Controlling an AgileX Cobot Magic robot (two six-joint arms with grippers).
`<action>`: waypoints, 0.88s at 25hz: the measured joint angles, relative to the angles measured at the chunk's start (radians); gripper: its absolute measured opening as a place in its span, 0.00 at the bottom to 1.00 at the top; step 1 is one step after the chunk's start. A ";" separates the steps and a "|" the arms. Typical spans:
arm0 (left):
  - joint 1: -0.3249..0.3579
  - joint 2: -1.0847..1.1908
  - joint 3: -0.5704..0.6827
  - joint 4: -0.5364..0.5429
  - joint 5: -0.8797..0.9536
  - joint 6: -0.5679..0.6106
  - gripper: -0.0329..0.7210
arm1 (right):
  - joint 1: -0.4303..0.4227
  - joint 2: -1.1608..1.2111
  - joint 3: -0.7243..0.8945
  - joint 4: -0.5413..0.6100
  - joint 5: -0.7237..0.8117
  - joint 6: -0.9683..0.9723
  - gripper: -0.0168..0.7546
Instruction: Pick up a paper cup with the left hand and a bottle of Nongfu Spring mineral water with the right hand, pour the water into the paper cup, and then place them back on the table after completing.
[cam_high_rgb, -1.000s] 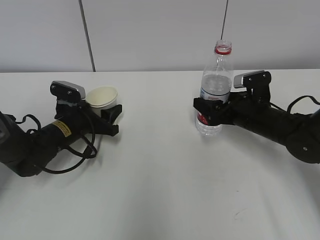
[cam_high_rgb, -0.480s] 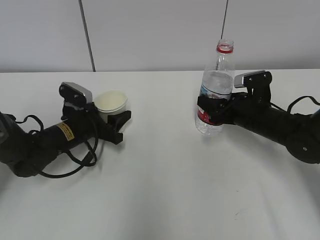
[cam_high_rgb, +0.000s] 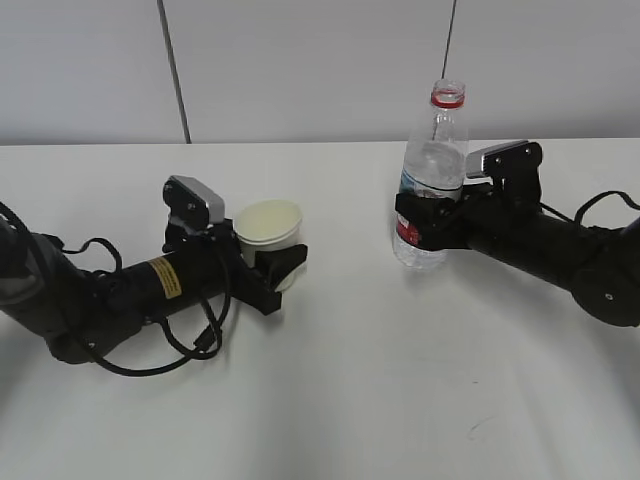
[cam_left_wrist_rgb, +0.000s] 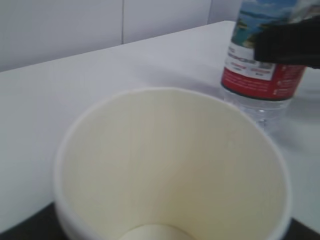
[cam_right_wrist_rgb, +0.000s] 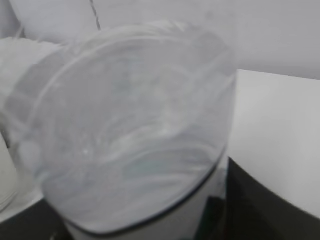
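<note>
My left gripper (cam_high_rgb: 272, 262), on the black arm with the yellow label, is shut on a cream paper cup (cam_high_rgb: 268, 228). It holds the cup upright just above the white table (cam_high_rgb: 350, 400), left of centre. In the left wrist view the cup (cam_left_wrist_rgb: 165, 165) fills the frame and looks empty. My right gripper (cam_high_rgb: 425, 222) is shut on the clear water bottle (cam_high_rgb: 432, 180). The bottle has a red label, a red neck ring and no cap. It stands upright, still on the table. It shows blurred and close in the right wrist view (cam_right_wrist_rgb: 130, 145), and its label shows in the left wrist view (cam_left_wrist_rgb: 265, 60).
A pale wall (cam_high_rgb: 320, 70) with two dark vertical seams runs behind the table's far edge. Black cables (cam_high_rgb: 170, 350) loop under the left arm. About a hand's width of bare table separates cup and bottle.
My left gripper has carried the cup to the right, toward the bottle. The right gripper and bottle have barely moved.
</note>
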 joint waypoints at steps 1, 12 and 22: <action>-0.014 0.000 0.000 0.001 0.001 -0.001 0.59 | 0.000 -0.002 0.000 -0.001 0.008 -0.004 0.57; -0.085 -0.014 0.000 0.007 0.018 -0.027 0.59 | 0.002 -0.062 0.000 -0.055 0.117 -0.117 0.57; -0.140 -0.050 0.000 0.035 0.018 -0.060 0.59 | 0.002 -0.123 0.002 -0.065 0.224 -0.373 0.57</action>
